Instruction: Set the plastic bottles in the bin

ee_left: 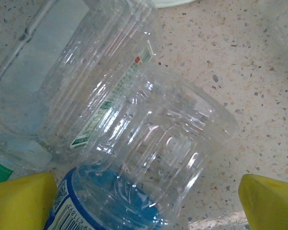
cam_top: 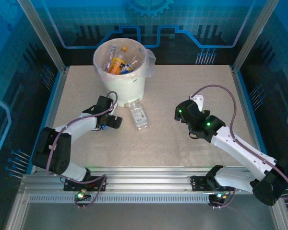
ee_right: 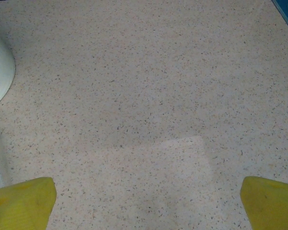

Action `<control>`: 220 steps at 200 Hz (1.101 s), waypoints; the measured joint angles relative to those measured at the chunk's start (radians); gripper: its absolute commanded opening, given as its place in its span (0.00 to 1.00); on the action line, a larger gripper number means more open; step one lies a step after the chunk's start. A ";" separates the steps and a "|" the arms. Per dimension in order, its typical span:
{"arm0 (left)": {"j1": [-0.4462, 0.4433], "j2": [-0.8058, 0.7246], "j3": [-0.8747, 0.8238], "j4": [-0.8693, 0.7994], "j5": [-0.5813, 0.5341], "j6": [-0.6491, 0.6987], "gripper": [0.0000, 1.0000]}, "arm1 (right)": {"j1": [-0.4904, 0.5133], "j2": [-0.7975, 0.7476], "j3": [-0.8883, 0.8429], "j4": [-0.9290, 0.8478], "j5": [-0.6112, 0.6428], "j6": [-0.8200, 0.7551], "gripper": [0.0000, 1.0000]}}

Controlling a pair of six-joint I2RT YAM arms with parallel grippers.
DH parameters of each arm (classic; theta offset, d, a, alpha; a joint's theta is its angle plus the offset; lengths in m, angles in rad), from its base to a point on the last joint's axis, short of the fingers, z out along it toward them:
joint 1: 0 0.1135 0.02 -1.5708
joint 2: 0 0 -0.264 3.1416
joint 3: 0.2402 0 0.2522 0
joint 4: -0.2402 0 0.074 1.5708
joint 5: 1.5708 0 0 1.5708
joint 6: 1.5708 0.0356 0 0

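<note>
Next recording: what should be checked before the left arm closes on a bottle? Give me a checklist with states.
1. Left gripper open: ok.
2. Target between the fingers: ok, the blue-labelled bottle lies between them, not yet gripped.
3. Single bottle in the grasp: cannot tell, a second clear bottle overlaps it.
4. Bin upright, bottles inside below the rim: ok.
5. Right gripper open over bare table, out of the way: ok.

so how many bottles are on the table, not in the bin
3. A clear bottle with a green-and-white label, a blue-labelled bottle overlapping it, and a separate clear bottle with a white label to their right, all lying just in front of the bin. More could be hidden behind the bin.
</note>
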 measured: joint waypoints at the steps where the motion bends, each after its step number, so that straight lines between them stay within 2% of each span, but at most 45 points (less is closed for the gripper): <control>1: -0.002 0.002 0.001 -0.001 -0.001 0.000 0.97 | 0.000 0.000 0.000 0.000 0.000 0.000 1.00; 60: -0.082 0.061 0.026 -0.066 -0.058 -0.006 0.90 | 0.000 -0.001 0.001 -0.001 0.000 0.000 1.00; 93: -0.111 0.090 0.044 -0.104 -0.072 -0.011 0.82 | 0.000 -0.007 0.001 -0.001 0.000 0.000 1.00; 136: -0.119 0.134 0.064 -0.125 -0.079 -0.011 0.81 | 0.000 -0.010 0.001 -0.001 0.001 0.000 1.00; 173: -0.119 0.148 0.069 -0.139 -0.079 -0.011 0.70 | 0.000 -0.011 0.001 -0.005 0.001 0.000 1.00; 196: -0.126 0.147 0.071 -0.143 -0.080 -0.011 0.69 | 0.000 -0.014 0.001 -0.005 0.002 0.000 1.00; 220: -0.145 0.141 0.075 -0.156 -0.079 -0.014 0.63 | 0.000 -0.014 0.001 -0.005 0.002 0.000 1.00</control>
